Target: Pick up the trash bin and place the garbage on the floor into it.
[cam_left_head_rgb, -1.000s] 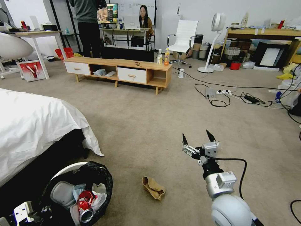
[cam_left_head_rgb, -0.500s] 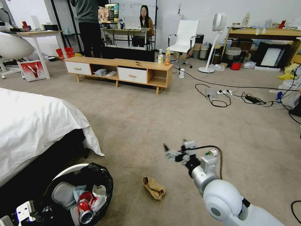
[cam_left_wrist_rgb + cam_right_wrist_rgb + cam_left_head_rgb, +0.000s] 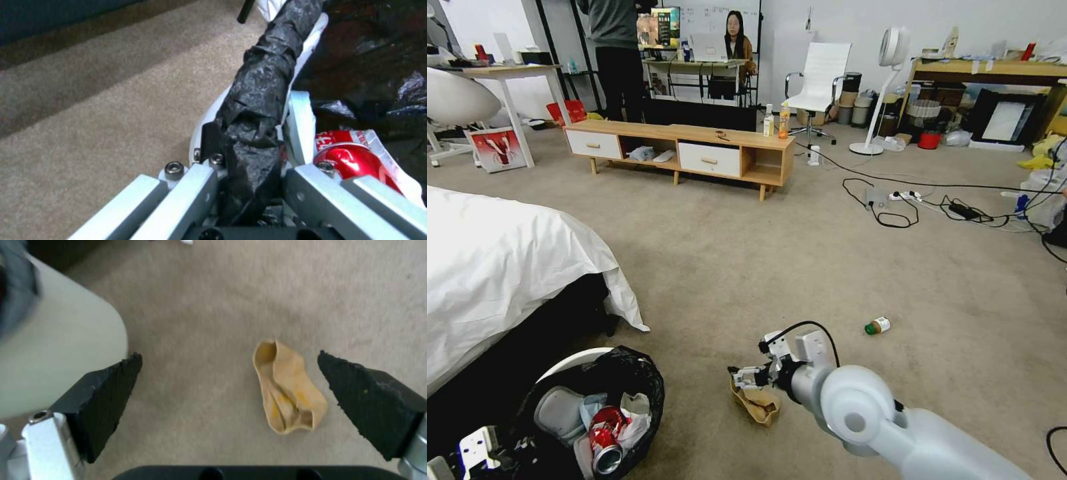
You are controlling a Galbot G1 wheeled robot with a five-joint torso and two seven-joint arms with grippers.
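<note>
Cardboard (image 3: 287,390), crumpled and tan, lies between our spread right gripper (image 3: 231,396) fingers. Open floor (image 3: 747,267) surrounds it. Our left gripper (image 3: 251,156) clamps the bin (image 3: 262,76) rim.

Open beige short-pile carpet floor (image 3: 727,267) surrounds the crumpled brown cardboard scrap (image 3: 755,401) on every side. The white-sheeted bed (image 3: 500,267) and the round white bin with black liner (image 3: 620,373) crowd the left. A small green-capped bottle (image 3: 878,326) lies well apart on the right.

I can read no text in any view: white characters on the red wrapper (image 3: 331,136) beside the soda can (image 3: 356,163) are too small for me to decipher.
</note>
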